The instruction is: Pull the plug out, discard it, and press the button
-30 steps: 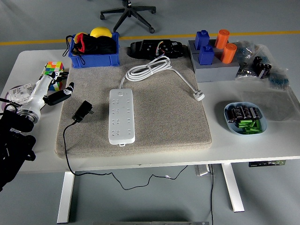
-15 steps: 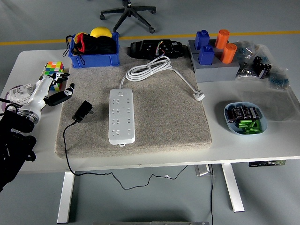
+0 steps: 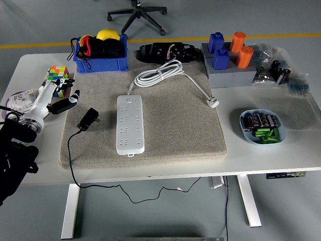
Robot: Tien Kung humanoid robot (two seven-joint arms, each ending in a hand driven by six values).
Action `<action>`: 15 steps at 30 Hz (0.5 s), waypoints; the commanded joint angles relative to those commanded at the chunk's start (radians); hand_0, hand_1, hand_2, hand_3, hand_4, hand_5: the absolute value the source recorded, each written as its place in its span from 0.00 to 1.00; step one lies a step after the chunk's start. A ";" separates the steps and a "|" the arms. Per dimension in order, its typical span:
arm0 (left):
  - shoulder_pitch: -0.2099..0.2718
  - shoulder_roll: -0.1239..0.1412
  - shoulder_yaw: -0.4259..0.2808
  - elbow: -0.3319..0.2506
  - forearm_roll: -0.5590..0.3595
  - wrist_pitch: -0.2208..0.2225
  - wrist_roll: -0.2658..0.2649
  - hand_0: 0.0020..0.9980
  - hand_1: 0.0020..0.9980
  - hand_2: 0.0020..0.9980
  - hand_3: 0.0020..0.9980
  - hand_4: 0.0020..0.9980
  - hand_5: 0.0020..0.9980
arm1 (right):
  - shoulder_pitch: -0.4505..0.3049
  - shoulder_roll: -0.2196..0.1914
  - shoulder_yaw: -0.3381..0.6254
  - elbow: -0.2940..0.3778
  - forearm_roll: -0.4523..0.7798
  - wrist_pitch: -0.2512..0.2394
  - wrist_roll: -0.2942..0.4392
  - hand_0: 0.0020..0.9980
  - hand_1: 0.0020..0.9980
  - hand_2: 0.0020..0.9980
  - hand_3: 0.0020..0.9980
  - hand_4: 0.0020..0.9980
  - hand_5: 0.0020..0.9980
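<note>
A white power strip (image 3: 130, 124) lies lengthwise on a grey mat (image 3: 175, 130), its own white cord coiled behind it (image 3: 158, 74) and ending in a white plug (image 3: 212, 102). No plug sits in its sockets. A black plug (image 3: 89, 119) lies loose on the mat left of the strip, its black cable (image 3: 70, 150) running off the table's front edge. My left hand (image 3: 56, 98), white with dark fingertips, hovers at the mat's left edge just left of the black plug, fingers spread and empty. The right arm is not in view.
A blue bin (image 3: 100, 48) with a yellow ball stands at the back left, a colourful cube (image 3: 58, 75) by my left hand. A grey block (image 3: 230, 75) with blue and orange pieces stands back right, a bowl of batteries (image 3: 263, 126) at the right.
My left hand has not moved. The plug and strip have not moved.
</note>
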 joint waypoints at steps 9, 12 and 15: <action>0.002 -0.001 0.001 -0.005 0.002 -0.004 0.003 0.86 0.83 0.79 0.80 0.58 0.40 | -0.003 0.001 -0.002 0.001 0.002 0.000 0.000 0.74 0.68 0.67 0.63 0.66 0.52; 0.003 -0.002 -0.001 -0.010 0.004 -0.004 0.004 0.86 0.83 0.79 0.80 0.58 0.41 | -0.005 0.002 0.001 0.000 0.000 0.001 0.000 0.74 0.67 0.67 0.63 0.66 0.52; 0.005 -0.003 -0.001 -0.014 0.005 -0.005 0.006 0.86 0.83 0.79 0.80 0.58 0.41 | -0.006 0.002 0.004 -0.001 -0.001 0.002 0.000 0.74 0.67 0.67 0.63 0.66 0.52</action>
